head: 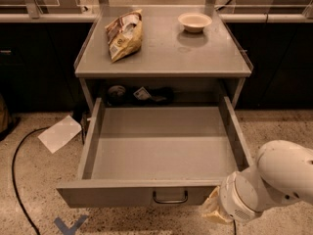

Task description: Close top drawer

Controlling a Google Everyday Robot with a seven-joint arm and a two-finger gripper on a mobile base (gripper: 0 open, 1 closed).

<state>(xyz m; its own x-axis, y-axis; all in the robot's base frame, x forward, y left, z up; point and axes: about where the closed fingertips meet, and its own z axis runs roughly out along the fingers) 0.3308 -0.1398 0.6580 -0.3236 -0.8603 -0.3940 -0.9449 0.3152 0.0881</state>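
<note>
The top drawer sticks far out past the counter's front edge. The gripper is beside its front, out beyond the counter's front right corner. I cannot tell if it is open or closed.

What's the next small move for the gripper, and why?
Probably ease the gripper along the top drawer front toward the handle, ready to push. The drawer stands pulled far out, and the gripper sits low at the front's end, off centre, in the view's lower right.
</note>
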